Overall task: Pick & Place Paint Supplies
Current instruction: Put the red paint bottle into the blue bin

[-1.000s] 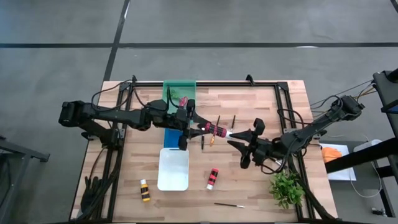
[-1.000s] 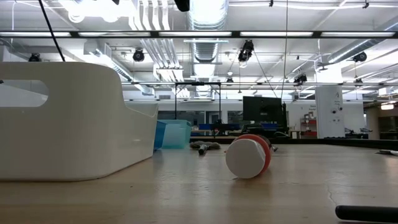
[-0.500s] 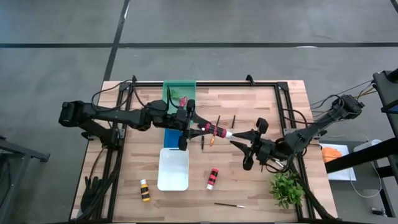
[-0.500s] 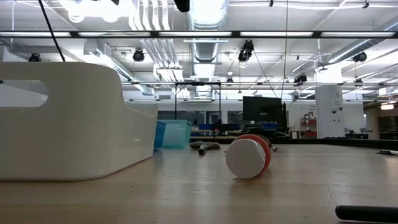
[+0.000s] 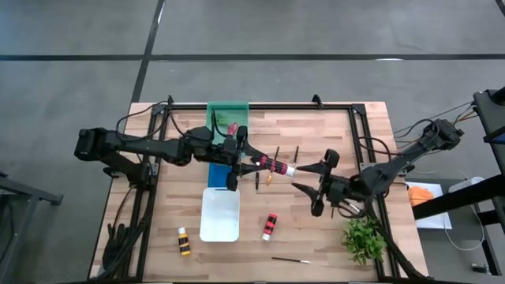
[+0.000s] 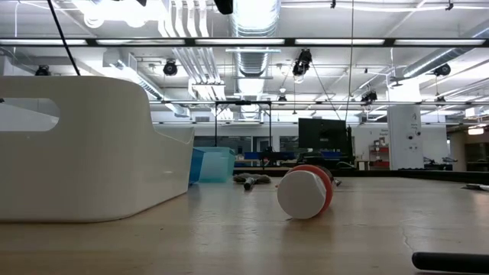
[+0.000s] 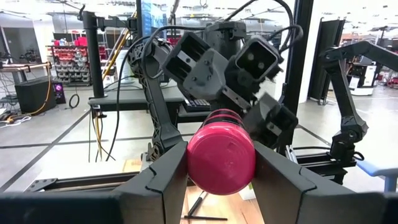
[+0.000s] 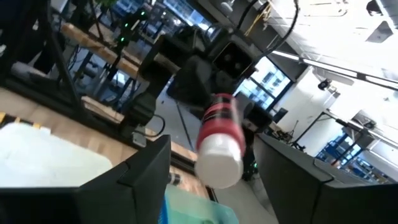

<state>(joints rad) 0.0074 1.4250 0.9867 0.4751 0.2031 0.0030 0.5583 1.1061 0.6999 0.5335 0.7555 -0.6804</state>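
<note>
Midway above the worktop [image 5: 316,237], the left gripper [image 5: 254,162] clenched its jaws on the red paint bottle [image 5: 276,166], while the right gripper [image 5: 306,177] held its jaws released around the white cap.

One camera hangs far above, looking straight down on my worktop [image 5: 331,126]. Another sits at worktop level, close to the white tray [image 6: 84,153]. My two wrist cameras face each other, sharing the red bottle [image 7: 221,155] held between them
</note>
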